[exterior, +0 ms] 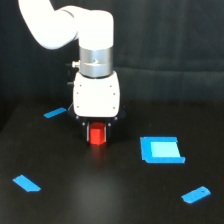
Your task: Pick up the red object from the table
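We judge the red object (97, 134) to be light and stiff: a stubby block with flat-looking faces, probably plastic or painted wood, unlikely to crush or deform under pinch force. Its finish looks smooth, so it may be a little slippery, and the best hold is across two opposite side faces, fairly low on the body so it cannot pivot out.

It sits directly under the white gripper (97, 131), between the dark fingers, near the middle of the table (100, 195). A faint red reflection lies just below it on the surface, and we cannot say for certain whether the block rests on the table or hangs slightly clear of it. Nor can we tell whether the fingers are clamped on it or merely bracket it (they are dark against a dark backdrop, and the picture is soft there).

The table is flat, matte black with a slight sheen, so it gives little friction and a nudged block would likely slide rather than tip.

There is ample room: a blue square (161, 150) lies to the right, a blue strip (55, 112) far left, another blue piece (26, 183) near left, and a blue tab (196, 194) near right, all well apart from the block.
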{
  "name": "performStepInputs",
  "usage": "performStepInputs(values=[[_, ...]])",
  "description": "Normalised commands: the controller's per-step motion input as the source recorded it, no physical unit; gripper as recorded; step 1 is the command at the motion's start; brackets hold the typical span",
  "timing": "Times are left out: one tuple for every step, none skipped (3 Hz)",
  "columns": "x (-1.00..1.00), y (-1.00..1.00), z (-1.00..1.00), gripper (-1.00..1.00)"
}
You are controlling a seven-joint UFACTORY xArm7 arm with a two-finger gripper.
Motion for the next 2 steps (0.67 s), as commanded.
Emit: performStepInputs(values=[[-0.1,-0.13,1.0,-0.98],[-0.02,-0.13,1.0,-1.0]])
